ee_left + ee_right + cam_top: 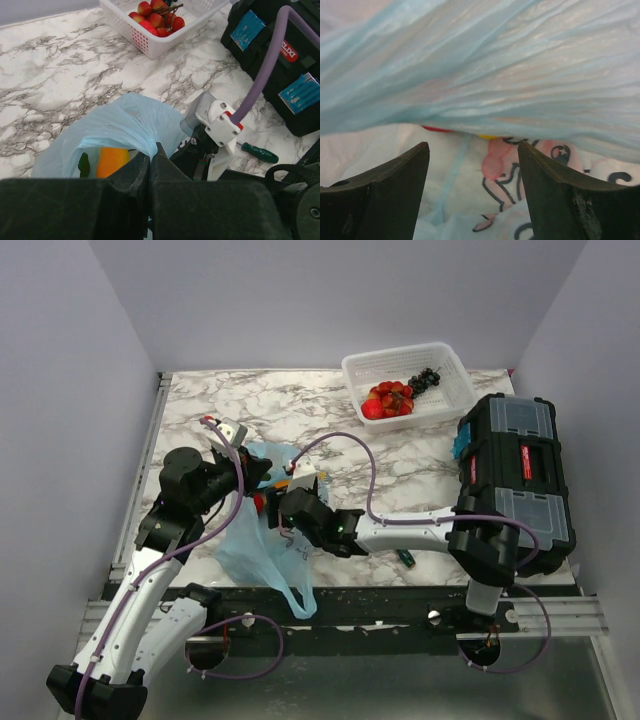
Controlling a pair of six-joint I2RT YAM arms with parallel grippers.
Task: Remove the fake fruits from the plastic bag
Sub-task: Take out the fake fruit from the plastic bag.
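Observation:
The light-blue plastic bag [262, 540] lies at the near table edge with its mouth raised. My left gripper [257, 473] is shut on the bag's rim [145, 142] and holds it up. An orange-yellow fruit [111, 161] and a green one [83, 165] show in the open mouth; a red fruit [260, 504] shows in the mouth. My right gripper [287, 510] is open and empty inside the bag mouth [472, 150], over the printed film [495, 165]. Slivers of red fruit [437, 129] and yellow fruit [487, 136] peek from under the upper film, beyond the fingertips.
A white lattice basket [452, 365] at the back right holds red fruits [388, 402] and a dark grape bunch [426, 378]. A black toolbox [515, 475] stands on the right. A green screwdriver [405, 558] lies near the front edge.

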